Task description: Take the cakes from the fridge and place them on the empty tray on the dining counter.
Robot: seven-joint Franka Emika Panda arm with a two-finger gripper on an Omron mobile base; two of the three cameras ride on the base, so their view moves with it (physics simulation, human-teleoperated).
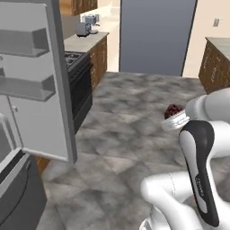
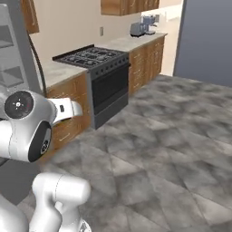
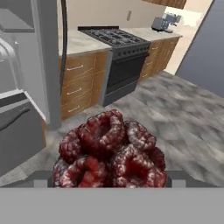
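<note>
While up in the air over the floor, pinching the dark red cake from both sides with the claw. Spread wide, yet clamped on that cake and touching it at each side. Round and lumpy, like a heap of shiny wet berries, each lump covered in tiny bumps. From the left base view, peeking out as a small dark ball at the end of the smooth white arm, well apart from the fridge. Standing open with a flat grey door and two plain grey boxy shelves on its inside. Near the fridge, a black stove with a grid of thin bars on top. Along the wall, brown wooden cabinets under a pale stone top. Underfoot, grey blotchy stone in big flat tiles.
</note>
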